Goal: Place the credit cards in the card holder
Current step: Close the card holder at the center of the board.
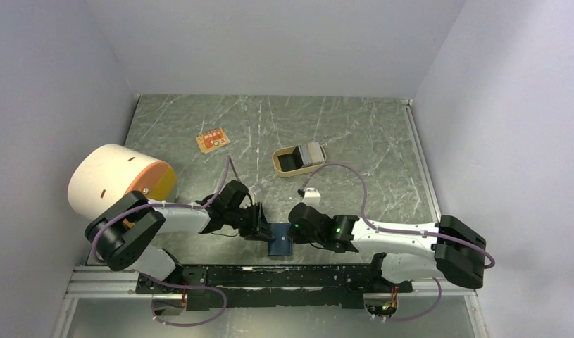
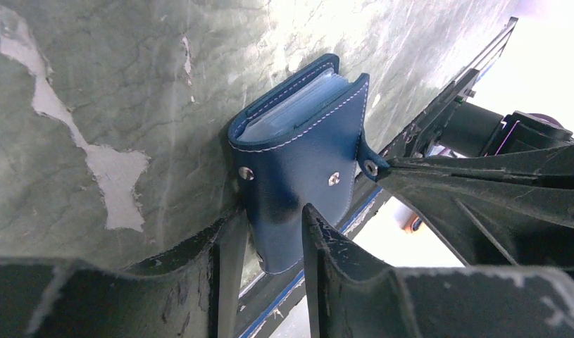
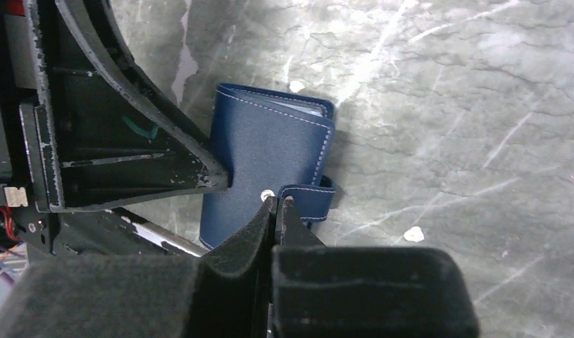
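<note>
Where the two arms meet near the front edge of the table (image 1: 354, 134), the dark blue card holder (image 2: 298, 169) is held between them. The left gripper (image 2: 270, 215) is clamped on its lower part, with one finger on each flat side. The right gripper (image 3: 275, 202) has its jaws pressed together on the small strap (image 3: 308, 196) with the metal snap, which sticks out from the side of the holder. The holder is folded, but its open edge gapes a little and pale sleeves show inside. Whether it rests on the table I cannot tell. The credit cards (image 1: 313, 151), a grey stack, lie in the right end of a tan tray (image 1: 278, 164) further back, well apart from the holder. An orange board (image 1: 213, 140) lies left of the tray.
</note>
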`<state>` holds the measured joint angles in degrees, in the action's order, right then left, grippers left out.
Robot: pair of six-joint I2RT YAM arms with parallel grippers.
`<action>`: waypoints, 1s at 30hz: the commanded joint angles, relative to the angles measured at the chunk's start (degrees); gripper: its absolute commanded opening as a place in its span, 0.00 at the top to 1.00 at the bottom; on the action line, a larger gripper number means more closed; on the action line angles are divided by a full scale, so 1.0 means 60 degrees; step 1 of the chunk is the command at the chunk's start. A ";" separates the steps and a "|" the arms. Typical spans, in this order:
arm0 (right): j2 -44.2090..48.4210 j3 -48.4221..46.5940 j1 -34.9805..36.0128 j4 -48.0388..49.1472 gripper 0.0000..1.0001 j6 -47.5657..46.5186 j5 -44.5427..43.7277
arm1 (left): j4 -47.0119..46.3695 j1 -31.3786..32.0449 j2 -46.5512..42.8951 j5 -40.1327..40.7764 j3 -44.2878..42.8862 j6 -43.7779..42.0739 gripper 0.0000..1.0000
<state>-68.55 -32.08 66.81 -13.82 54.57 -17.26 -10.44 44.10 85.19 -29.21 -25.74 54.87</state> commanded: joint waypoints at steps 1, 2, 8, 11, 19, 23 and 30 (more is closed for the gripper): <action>-0.0247 0.0052 -0.0005 0.0845 1.00 -0.0293 0.0507 | -0.0425 0.0092 0.0120 -0.0152 -0.0036 -0.0078 0.60; -0.0304 0.0042 -0.0006 0.0900 1.00 -0.0311 0.0560 | -0.0428 0.0096 0.0127 -0.0164 -0.0038 -0.0078 0.60; -0.0611 -0.0001 -0.0013 0.0965 1.00 -0.0340 0.0676 | -0.0424 0.0100 0.0208 -0.0181 -0.0097 -0.0139 0.60; -0.0728 -0.0080 0.0001 0.0809 1.00 -0.0357 0.0693 | -0.0328 0.0092 0.0267 -0.0130 -0.0169 -0.0194 0.62; -0.0847 -0.0168 0.0054 0.0644 1.00 -0.0435 0.0672 | -0.0400 0.0101 0.0270 -0.0127 -0.0107 -0.0144 0.62; -0.0971 -0.0200 0.0094 0.0607 1.00 -0.0486 0.0694 | -0.0304 0.0094 0.0264 -0.0095 -0.0156 -0.0166 0.62; -0.1212 -0.0369 0.0158 0.0497 1.00 -0.0526 0.0814 | -0.0422 0.0093 0.0332 -0.0044 -0.0068 -0.0126 0.62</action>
<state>-74.30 -32.93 67.07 -9.47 51.99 -13.43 -11.60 44.10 86.15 -29.67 -25.76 54.85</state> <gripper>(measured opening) 0.009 0.377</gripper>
